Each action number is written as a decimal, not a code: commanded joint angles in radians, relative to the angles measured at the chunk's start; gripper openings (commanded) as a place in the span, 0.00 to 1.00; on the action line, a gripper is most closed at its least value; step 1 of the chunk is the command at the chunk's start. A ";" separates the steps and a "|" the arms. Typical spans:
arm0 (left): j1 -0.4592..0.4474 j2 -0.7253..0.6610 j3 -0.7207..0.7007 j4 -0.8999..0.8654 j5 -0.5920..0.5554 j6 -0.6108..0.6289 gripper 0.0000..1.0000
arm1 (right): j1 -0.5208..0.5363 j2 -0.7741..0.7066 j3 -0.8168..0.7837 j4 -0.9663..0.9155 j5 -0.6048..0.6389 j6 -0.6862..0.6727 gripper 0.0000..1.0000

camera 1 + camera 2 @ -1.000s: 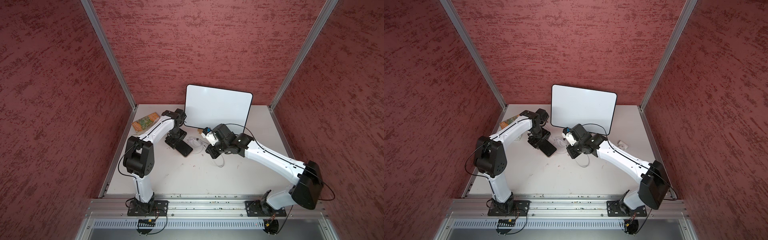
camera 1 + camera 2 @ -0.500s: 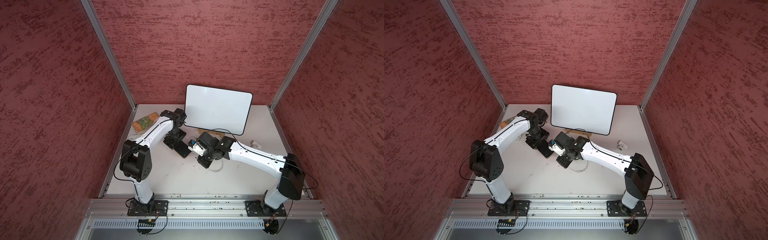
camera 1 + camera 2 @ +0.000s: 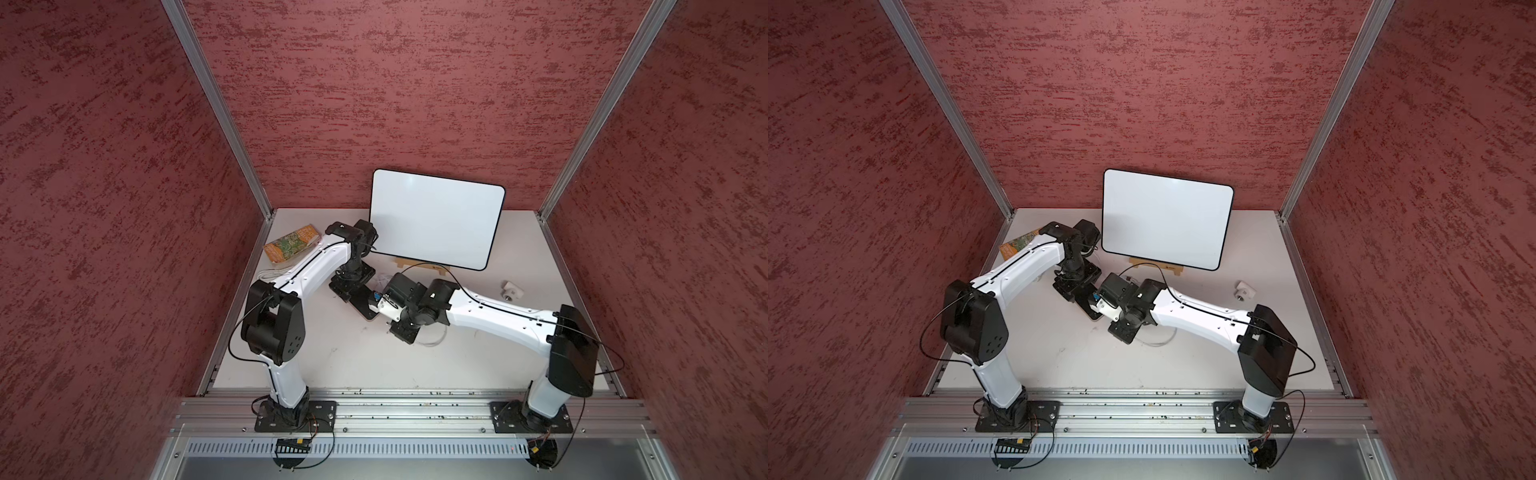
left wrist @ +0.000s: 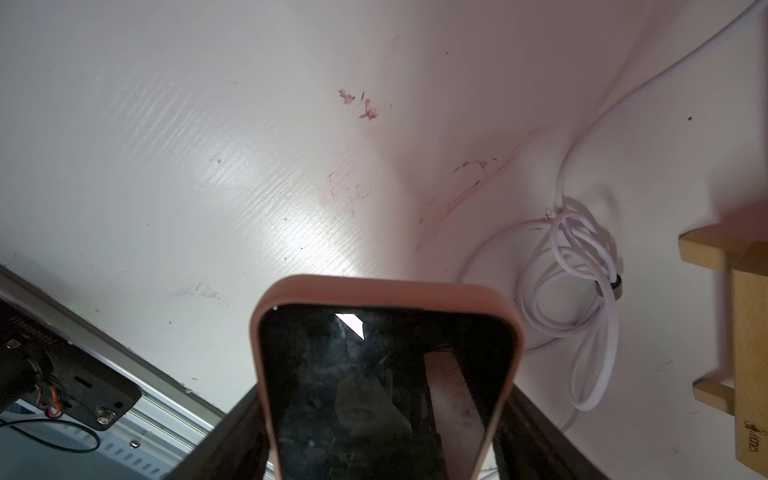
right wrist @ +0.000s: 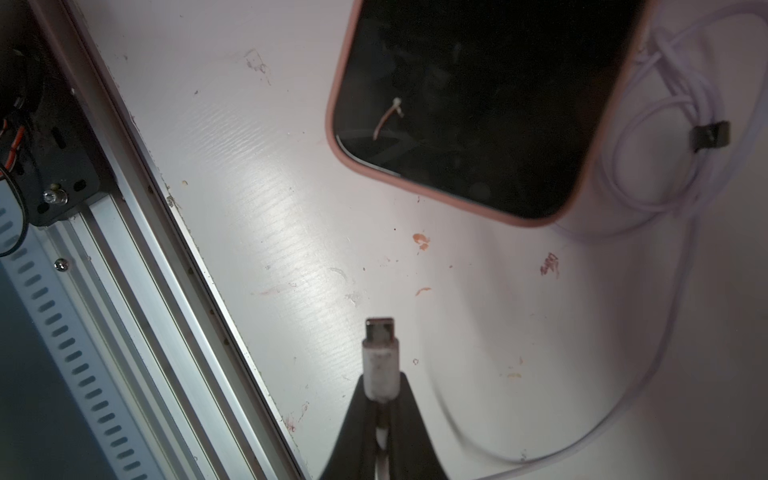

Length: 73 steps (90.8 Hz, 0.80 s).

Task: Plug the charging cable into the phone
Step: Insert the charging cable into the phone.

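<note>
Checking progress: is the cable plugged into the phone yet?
Not plugged in: the cable, pinched in the right claw, ends short of the phone, bare table between.

Red textured walls (image 3: 415,83), white table (image 3: 374,361) (scuffed, red-stained).

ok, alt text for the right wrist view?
The right tool pinches the charging cable just behind its silvery connector, which points roughly at the near end of the phone, a gap of table between them. The cable's loose coil lies beside the phone.
</note>
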 commanded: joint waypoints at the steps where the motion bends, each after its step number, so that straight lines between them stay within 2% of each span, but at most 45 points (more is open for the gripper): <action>1: -0.009 -0.037 -0.008 -0.020 -0.013 -0.011 0.00 | 0.008 0.016 0.037 0.029 0.023 -0.015 0.00; 73: -0.030 -0.072 -0.036 -0.017 -0.024 -0.012 0.00 | 0.013 0.058 0.064 0.061 0.007 -0.003 0.00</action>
